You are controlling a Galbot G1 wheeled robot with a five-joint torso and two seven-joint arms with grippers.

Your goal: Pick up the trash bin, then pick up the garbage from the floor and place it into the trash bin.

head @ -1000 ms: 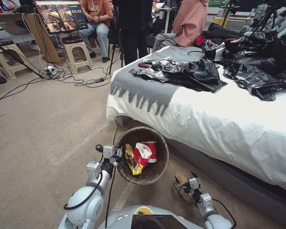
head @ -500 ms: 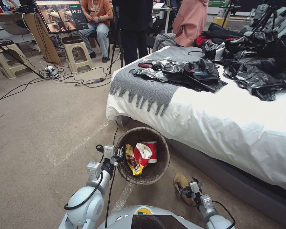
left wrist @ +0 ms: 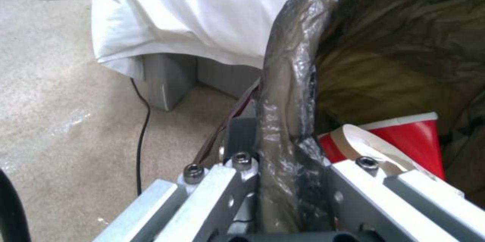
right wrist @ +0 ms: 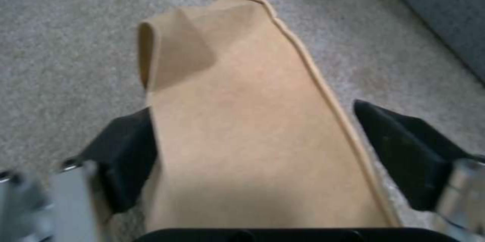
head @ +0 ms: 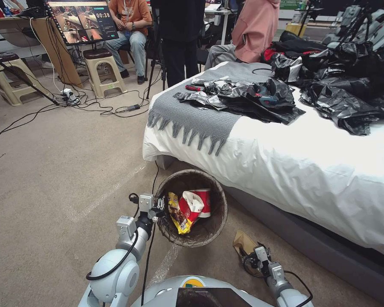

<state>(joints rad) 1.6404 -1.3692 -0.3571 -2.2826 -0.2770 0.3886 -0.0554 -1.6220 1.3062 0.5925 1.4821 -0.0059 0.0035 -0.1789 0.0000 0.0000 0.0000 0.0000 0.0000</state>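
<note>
Left arm bent and reaching forward and down, left gripper [head: 158,207] pinched tight on a rim, right arm stretched low near the floor, right gripper [head: 252,254] with its fingers [right wrist: 126,155] spread wide apart

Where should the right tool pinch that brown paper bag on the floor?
Grip the brown paper bag across its flat middle, coming from above. It lies flat on the carpet, and the right tool already straddles it with a finger outside each long edge; the folded far end looks bulkier.
</note>
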